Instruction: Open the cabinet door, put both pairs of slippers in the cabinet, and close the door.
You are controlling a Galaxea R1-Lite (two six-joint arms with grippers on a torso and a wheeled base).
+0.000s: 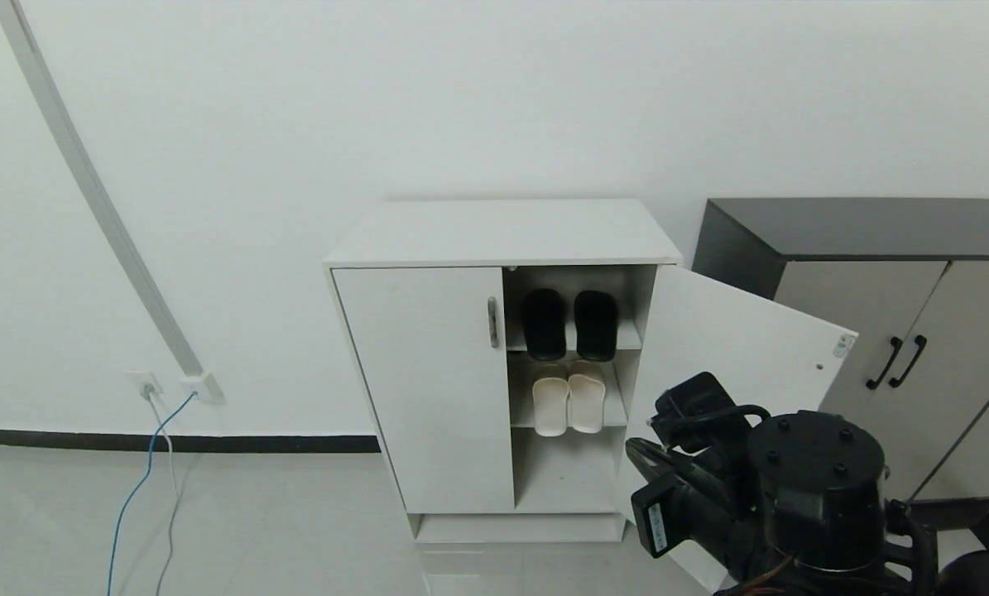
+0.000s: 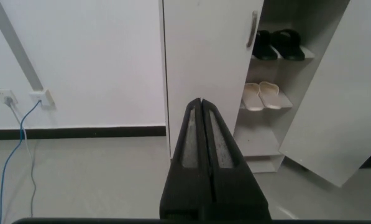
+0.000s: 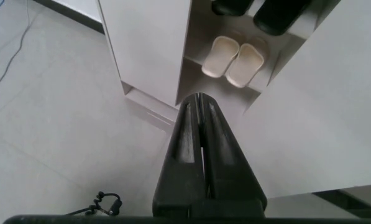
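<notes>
Two sets of jaws: the left jaws and the right jaws are each pressed fully together and hold nothing. Both hang over the floor in front of the cabinet.
Right arm: in the head view we find it low down, just beside the open door.
Open door: swung wide on the cabinet's right side. We judge that closing it is the one step left.
Closed door: the left half is shut, with its handle at the inner edge.
Cream slippers: side by side on the middle shelf, heels toward us.
Black slippers: side by side on the shelf above.
Risk, heels: the cream pair's heels seem to reach the shelf's front edge, so we fear the door could catch them and stop short of closing.
Risk, push: the panel's face is smooth, so closed jaws pushing near the hinge could slide off, or the door could bounce back open.
Risk, arm: the right arm is very close to the door's swing path and could block it.
Head view adds: the grey cabinet just behind the open door.
Left wrist view adds: the wall sockets and the blue cable, well apart from the cabinet.
Right wrist view adds: a steep look down onto the cream pair and the cabinet's plinth.
</notes>
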